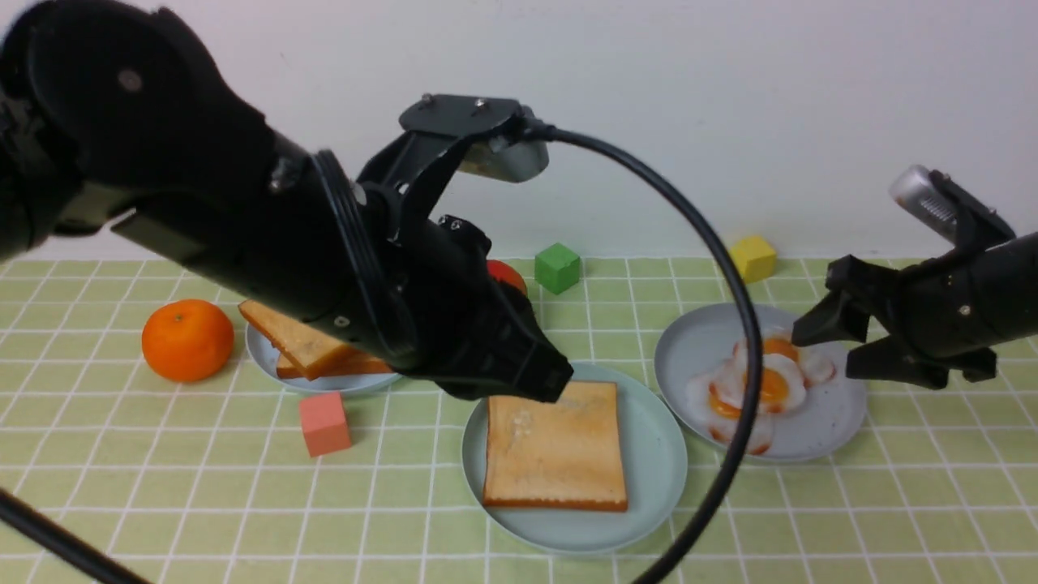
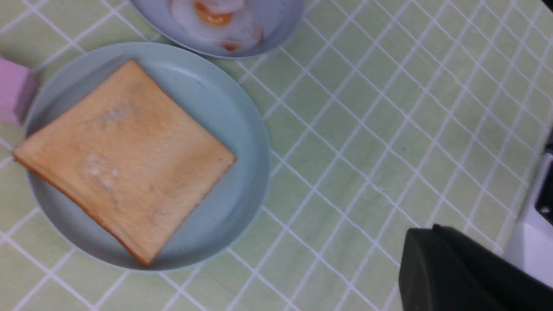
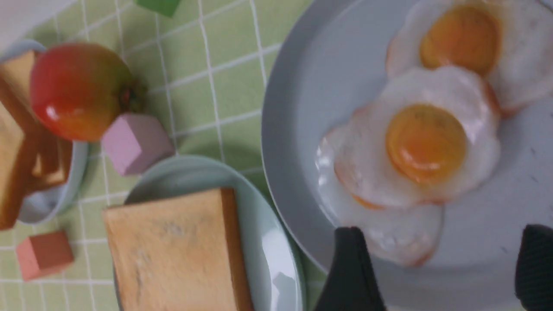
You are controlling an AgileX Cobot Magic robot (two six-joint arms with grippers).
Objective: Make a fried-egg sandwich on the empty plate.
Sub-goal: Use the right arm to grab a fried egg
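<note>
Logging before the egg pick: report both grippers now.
Left gripper: closed, holding nothing.
Right gripper: open, holding nothing.

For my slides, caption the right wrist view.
Open right gripper above white fried eggs on grey-blue plate; golden toast slice on pale mint-green plate.

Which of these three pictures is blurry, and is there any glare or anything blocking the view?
Front view: the left arm looms dark and soft, its cable crossing the eggs. Left wrist view: fairly sharp on the toast. Right wrist view: softest overall, with a glare patch on the mint plate and blurred fingertips.
</note>
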